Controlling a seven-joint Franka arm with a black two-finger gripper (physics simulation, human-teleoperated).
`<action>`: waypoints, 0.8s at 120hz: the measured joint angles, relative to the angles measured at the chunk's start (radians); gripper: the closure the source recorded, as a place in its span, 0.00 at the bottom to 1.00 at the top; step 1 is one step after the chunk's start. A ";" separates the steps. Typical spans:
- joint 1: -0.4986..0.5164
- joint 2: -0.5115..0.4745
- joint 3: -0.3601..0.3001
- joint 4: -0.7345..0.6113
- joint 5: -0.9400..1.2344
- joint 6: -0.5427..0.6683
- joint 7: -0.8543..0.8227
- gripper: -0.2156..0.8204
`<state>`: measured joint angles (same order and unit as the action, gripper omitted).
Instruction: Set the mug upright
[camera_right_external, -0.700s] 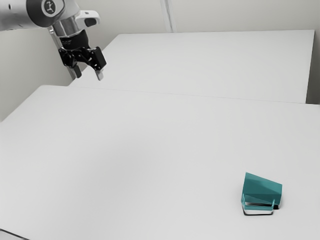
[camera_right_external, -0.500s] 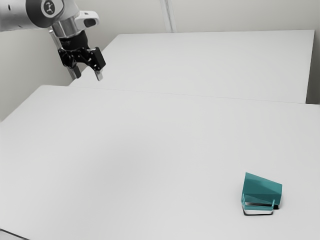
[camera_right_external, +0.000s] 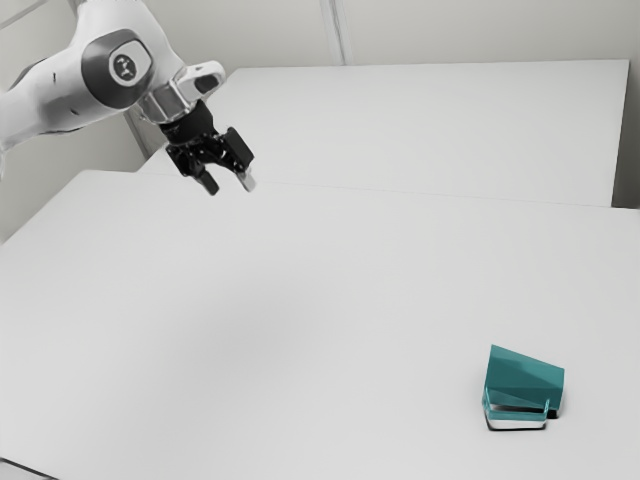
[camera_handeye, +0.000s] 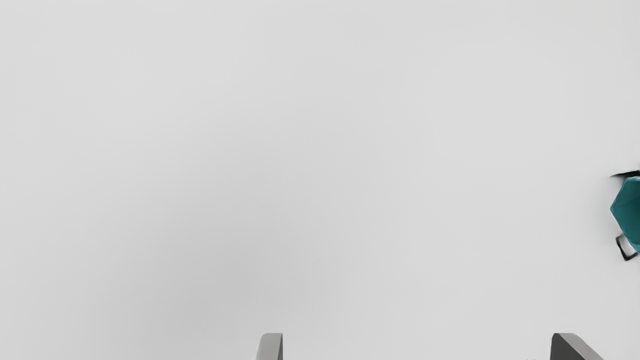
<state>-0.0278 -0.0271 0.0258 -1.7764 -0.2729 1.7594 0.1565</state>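
Observation:
My gripper (camera_right_external: 230, 187) hangs in the air above the table at the exterior view's upper left, well away from the mug. The teal mug (camera_right_external: 524, 380) lies on its side on the table toward the exterior view's lower right, its handle at the side nearer that camera. In the wrist view, part of the mug (camera_handeye: 629, 210) shows at the picture's edge, beyond one finger. The gripper (camera_handeye: 417, 345) is open there, its two fingertips wide apart with nothing between them.
A white table (camera_right_external: 300, 300) stretches under the arm and the mug. Beyond its far edge is another white surface (camera_right_external: 430, 130), with pale walls (camera_right_external: 480, 30) behind. A dark line crosses the exterior view's lower left corner.
My arm has swung toward the exterior view's right and somewhat lower in that view, and the hand has tilted. The mug has not moved.

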 joint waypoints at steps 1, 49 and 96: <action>-0.002 0.000 0.000 -0.004 -0.006 0.003 0.003 0.23; -0.109 -0.039 -0.004 -0.242 -0.267 0.162 0.154 0.23; -0.190 -0.027 -0.010 -0.414 -0.571 0.308 0.366 0.23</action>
<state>-0.2180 -0.0539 0.0154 -2.1899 -0.8440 2.0674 0.5229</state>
